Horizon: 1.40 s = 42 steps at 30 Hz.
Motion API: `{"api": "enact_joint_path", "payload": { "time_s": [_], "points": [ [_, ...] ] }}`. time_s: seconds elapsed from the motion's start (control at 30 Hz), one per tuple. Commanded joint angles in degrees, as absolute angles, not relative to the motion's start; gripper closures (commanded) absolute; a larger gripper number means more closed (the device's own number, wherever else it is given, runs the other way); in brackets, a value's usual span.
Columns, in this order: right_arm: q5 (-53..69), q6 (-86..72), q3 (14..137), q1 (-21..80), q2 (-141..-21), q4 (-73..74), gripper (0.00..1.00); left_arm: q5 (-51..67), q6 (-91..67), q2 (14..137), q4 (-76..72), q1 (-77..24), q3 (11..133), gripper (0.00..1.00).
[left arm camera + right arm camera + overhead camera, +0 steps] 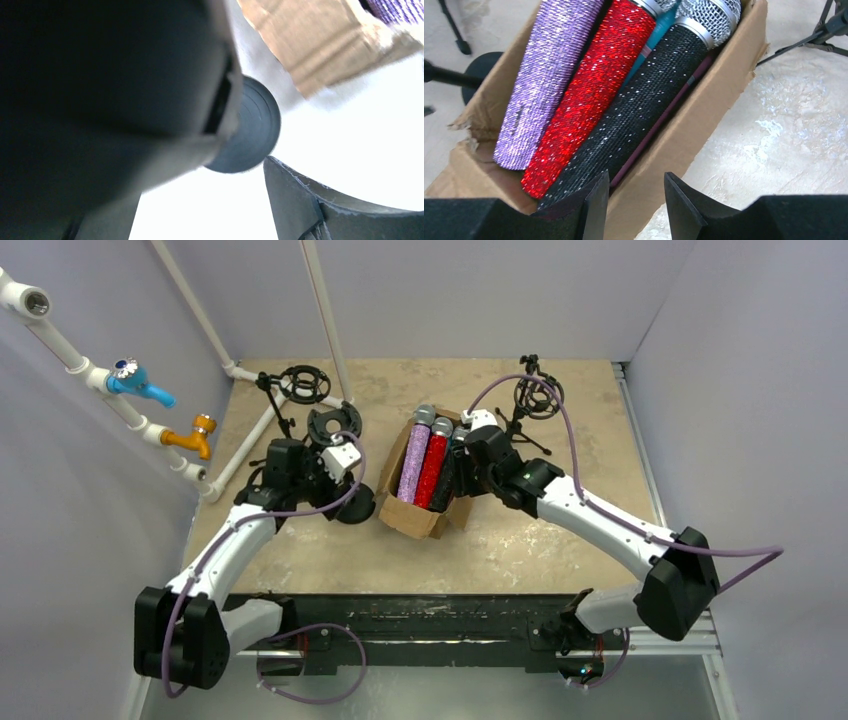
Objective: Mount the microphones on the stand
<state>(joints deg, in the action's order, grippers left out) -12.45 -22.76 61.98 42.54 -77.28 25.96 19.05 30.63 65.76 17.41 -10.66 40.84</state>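
Observation:
A torn cardboard box (405,515) at mid-table holds the microphones side by side: glittery purple (413,462), glittery red (432,465) and glittery black (447,480). The right wrist view shows purple (549,75), red (599,85) and black (644,100), with a teal one (659,30) partly hidden beneath. My right gripper (635,175) is open above the box's right wall (704,110), one finger over the black microphone. My left gripper (345,480) is open beside a black stand with a round base (355,510). That base (250,130) shows past my left gripper (200,195), with nothing between the fingers.
A ring-topped stand (305,383) stands at the back left, and a tripod stand with a shock mount (538,395) at the back right. White pipes with blue (140,385) and orange (195,435) taps run along the left wall. A large dark blurred shape fills the left wrist view's left side.

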Motion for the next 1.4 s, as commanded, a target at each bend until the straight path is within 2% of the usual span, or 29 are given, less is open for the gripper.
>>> {"api": "enact_joint_path", "payload": {
  "time_s": [0.0, 0.13, 0.3, 0.4, 0.47, 0.6, 0.77, 1.13, 1.2, 1.27, 1.37],
  "points": [
    [-14.8, -25.0, 61.5, 41.0, -79.3, 22.2, 0.52, 18.9, 32.8, 59.9, 34.2, -10.9, 42.1, 0.13],
    [-14.4, -25.8, 62.2, 40.6, -82.1, 19.5, 0.56, 21.9, 36.2, 54.5, 44.1, -10.9, 44.3, 0.11],
    [-11.7, -26.2, 62.5, 40.5, -85.5, 18.8, 0.80, 30.4, 38.1, 51.5, 57.8, -10.9, 50.8, 0.11],
    [-10.7, -26.7, 61.0, 40.6, -84.6, 19.0, 0.94, 36.6, 33.1, 51.6, 58.7, -10.9, 54.3, 0.12],
    [-10.8, -26.8, 59.8, 40.6, -83.0, 19.7, 1.00, 40.1, 29.2, 52.5, 57.3, -10.9, 56.1, 0.12],
    [-6.2, -25.7, 57.7, 40.7, -78.8, 21.6, 1.00, 40.7, 25.4, 54.8, 55.8, -10.9, 59.0, 0.14],
    [-1.3, -24.6, 55.3, 42.5, -74.6, 24.4, 1.00, 34.4, 25.6, 54.8, 52.7, -10.9, 56.0, 0.15],
    [0.9, -26.0, 56.5, 49.0, -77.1, 25.5, 1.00, 21.2, 21.6, 55.5, 45.4, -10.9, 53.1, 0.15],
    [-3.0, -25.3, 59.4, 49.0, -76.2, 28.4, 0.78, 22.6, 22.2, 55.3, 47.7, -10.9, 53.8, 0.15],
    [-5.8, -24.8, 63.1, 49.0, -74.5, 30.7, 0.61, 25.4, 23.4, 54.1, 50.9, -10.9, 54.8, 0.14],
    [-7.2, -22.6, 68.1, 49.1, -72.0, 29.9, 0.46, 28.8, 24.6, 51.9, 55.1, -10.6, 57.5, 0.12]
  ]
}}
